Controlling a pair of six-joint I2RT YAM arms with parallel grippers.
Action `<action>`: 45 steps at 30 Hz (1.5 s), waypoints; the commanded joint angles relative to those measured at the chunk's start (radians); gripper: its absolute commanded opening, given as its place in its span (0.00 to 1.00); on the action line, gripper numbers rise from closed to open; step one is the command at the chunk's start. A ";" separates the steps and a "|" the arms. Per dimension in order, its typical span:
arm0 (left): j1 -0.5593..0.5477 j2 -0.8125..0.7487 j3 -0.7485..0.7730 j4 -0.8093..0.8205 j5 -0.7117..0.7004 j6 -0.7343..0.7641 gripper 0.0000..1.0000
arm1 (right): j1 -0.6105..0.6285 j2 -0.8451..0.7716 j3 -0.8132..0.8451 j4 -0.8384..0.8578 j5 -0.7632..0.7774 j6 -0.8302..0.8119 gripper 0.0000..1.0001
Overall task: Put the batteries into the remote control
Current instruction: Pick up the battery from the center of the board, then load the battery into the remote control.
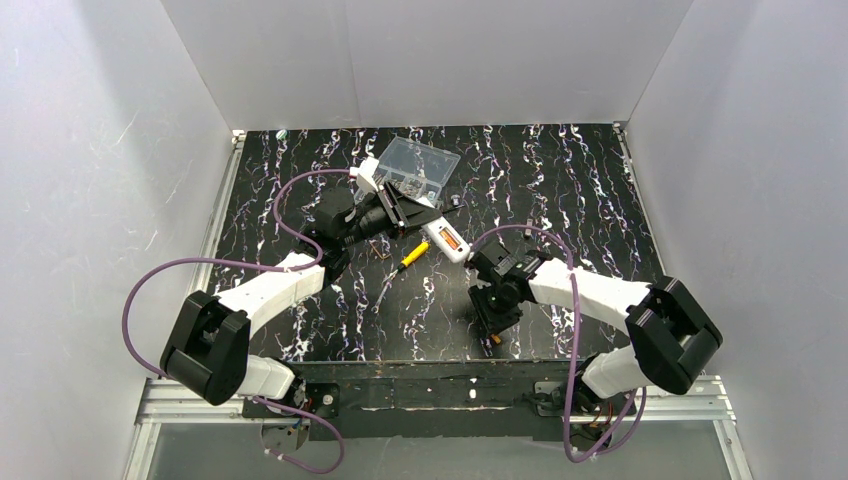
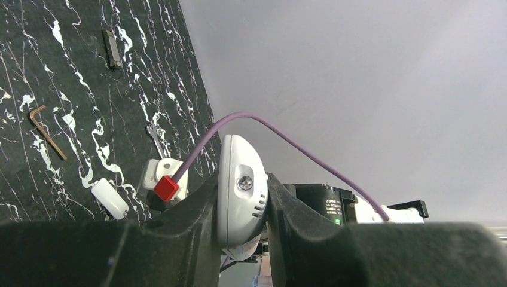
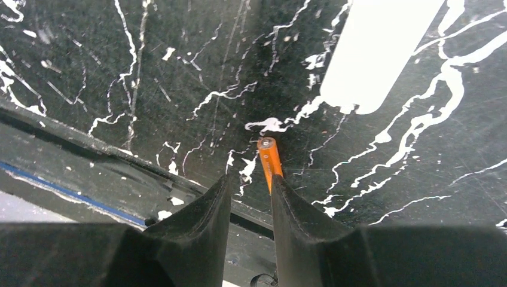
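Note:
My left gripper (image 2: 242,179) is shut on one end of the white remote control (image 2: 241,203). In the top view the left gripper (image 1: 408,212) holds the remote control (image 1: 440,236) above mid-table, and an orange battery (image 1: 453,241) shows in its far end. A second orange battery (image 3: 269,160) lies on the black table near the front edge. My right gripper (image 3: 251,180) points down over it, jaws apart. The battery's near end is hidden behind the tip of the right finger; the gap towards the left finger is empty. From above, the right gripper (image 1: 493,325) nearly hides this battery (image 1: 494,338).
A white rounded oblong piece (image 3: 376,54) lies just beyond the battery. The table's front edge (image 3: 119,161) runs close behind my right fingers. A clear compartmented box (image 1: 415,168) stands at the back and a yellow-handled screwdriver (image 1: 410,257) lies mid-table. A hex key (image 2: 46,133) lies further off.

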 commanded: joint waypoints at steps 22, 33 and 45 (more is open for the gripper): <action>0.002 -0.028 0.028 0.073 0.035 0.011 0.00 | 0.023 0.076 0.047 -0.007 0.052 0.012 0.01; 0.002 -0.011 0.023 0.169 0.032 -0.015 0.00 | -0.067 -0.231 0.209 -0.115 0.242 -0.057 0.01; 0.002 0.013 0.063 0.163 0.073 -0.020 0.00 | -0.151 -0.616 0.123 0.377 -0.195 -0.427 0.01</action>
